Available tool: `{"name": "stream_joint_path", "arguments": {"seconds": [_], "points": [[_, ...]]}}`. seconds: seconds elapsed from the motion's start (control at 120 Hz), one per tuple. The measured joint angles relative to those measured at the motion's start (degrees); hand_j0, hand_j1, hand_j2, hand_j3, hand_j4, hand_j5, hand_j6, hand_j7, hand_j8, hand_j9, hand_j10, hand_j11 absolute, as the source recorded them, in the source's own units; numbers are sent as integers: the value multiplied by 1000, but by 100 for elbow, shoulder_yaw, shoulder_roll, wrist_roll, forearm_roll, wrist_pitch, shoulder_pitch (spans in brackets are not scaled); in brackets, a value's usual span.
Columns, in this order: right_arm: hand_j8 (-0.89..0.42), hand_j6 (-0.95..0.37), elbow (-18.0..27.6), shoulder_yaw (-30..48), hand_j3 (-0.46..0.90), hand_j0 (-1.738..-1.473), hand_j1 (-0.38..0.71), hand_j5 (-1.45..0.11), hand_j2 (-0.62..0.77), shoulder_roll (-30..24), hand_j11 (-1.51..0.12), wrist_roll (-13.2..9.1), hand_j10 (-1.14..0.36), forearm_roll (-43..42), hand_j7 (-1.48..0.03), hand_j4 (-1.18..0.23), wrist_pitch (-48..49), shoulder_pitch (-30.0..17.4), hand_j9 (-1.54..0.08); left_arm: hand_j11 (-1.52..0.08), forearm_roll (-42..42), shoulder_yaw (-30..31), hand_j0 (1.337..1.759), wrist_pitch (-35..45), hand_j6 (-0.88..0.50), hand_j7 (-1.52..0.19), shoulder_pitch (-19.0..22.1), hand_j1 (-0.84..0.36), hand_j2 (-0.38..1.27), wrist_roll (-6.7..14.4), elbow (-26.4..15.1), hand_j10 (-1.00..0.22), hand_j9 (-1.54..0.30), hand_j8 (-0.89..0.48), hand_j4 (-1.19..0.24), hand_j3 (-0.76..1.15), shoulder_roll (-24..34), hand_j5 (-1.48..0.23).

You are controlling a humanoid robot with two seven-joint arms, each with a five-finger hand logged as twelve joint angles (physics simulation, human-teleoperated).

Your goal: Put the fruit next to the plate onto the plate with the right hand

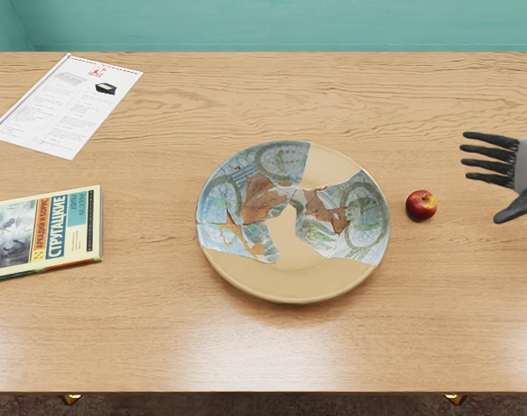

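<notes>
On the table (159,329), plate (281,282) holding nothing, apple (421,205) just beside it, right hand (504,173) fingers spread, apart.

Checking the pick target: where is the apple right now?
In the head view the apple lies on the table just right of the plate, between its rim and the open right hand, touching neither.

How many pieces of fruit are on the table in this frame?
1. A red apple lies on the table just right of the plate, apart from it, between the plate and the open right hand. None seems hidden.
</notes>
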Motion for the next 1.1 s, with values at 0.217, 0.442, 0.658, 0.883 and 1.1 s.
{"name": "stream_joint_path", "arguments": {"seconds": [0.217, 0.442, 0.658, 0.883, 1.1], "points": [[-2, -2, 119, 416, 0, -1658, -347, -3, 1, 135, -2, -595, -2, -1050, -3, -2, 1, 191, -2, -16, 0, -1, 1658, 0, -13, -16, 0, 335, 3, 0, 0, -12, -16, -12, -12, 0, 0, -16], [-46, -46, 692, 1143, 0, -1658, -297, -57, -7, 720, -57, -839, -45, -3882, -57, -46, -33, 308, -57, -15, 0, 0, 1658, 0, -12, -15, 0, 335, 3, 0, 0, -12, -15, -12, -12, 0, 0, -15], [-61, -62, 1206, 1222, 0, -1658, -280, -76, -10, 1844, -76, -857, -60, -6290, -76, -61, -1355, -113, -76, -15, 0, 1, 1658, 0, -12, -15, 0, 335, 3, 0, 0, -12, -15, -12, -12, 0, 0, -15], [-122, -123, 1260, 1082, 0, -1658, -208, -155, -22, 2267, -154, -864, -121, -7085, -154, -121, -2171, -478, -154, -15, 0, 1, 1658, 0, -13, -15, 0, 335, 3, 0, 0, -12, -15, -12, -12, 0, 0, -15], [-146, -147, 1166, 625, 0, -1658, -179, -186, -26, 2396, -186, -864, -145, -7412, -186, -145, -3100, -544, -186, -15, 0, 1, 1658, 0, -12, -15, 0, 335, 3, 0, 0, -12, -15, -12, -12, 0, 0, -15]]}}
